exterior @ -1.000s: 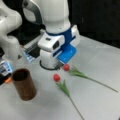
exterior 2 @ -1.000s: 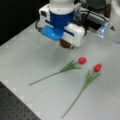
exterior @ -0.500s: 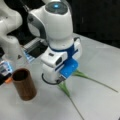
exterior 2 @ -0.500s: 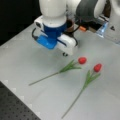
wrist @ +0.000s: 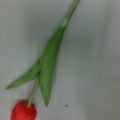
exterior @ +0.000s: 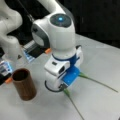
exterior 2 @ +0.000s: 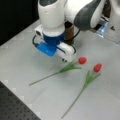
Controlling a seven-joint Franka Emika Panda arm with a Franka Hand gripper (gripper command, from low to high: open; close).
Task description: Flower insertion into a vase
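In the wrist view, a flower (wrist: 46, 72) is lying flat on the gray table (wrist: 95, 62). Its red bud (wrist: 23, 111) is sitting at the bottom left. Its green stem is running up toward the top right. Two long green leaves are spreading out from the stem near the bud. No fingers are showing in this view.

In a front view, two flowers are lying on the table (exterior 2: 22, 57). The near flower (exterior 2: 83, 85) is lying toward that view's right, with its bud at the upper end. The other flower (exterior 2: 68, 67) is lying just beside the gripper (exterior 2: 65, 58), with its bud pointing to that view's right. The two flowers are lying apart, not touching. The gripper is hanging low over the leaves of that second flower. Its fingers are hiding under the blue and white hand, so I cannot tell if they are apart or together. Nothing is showing in its grip.

In a front view, the arm is covering both buds, and only two green stems are poking out from under the gripper (exterior: 63, 86). The vase (exterior: 24, 83) is standing upright at that view's left, near the gripper but not touching it. Its dark inside is looking empty.
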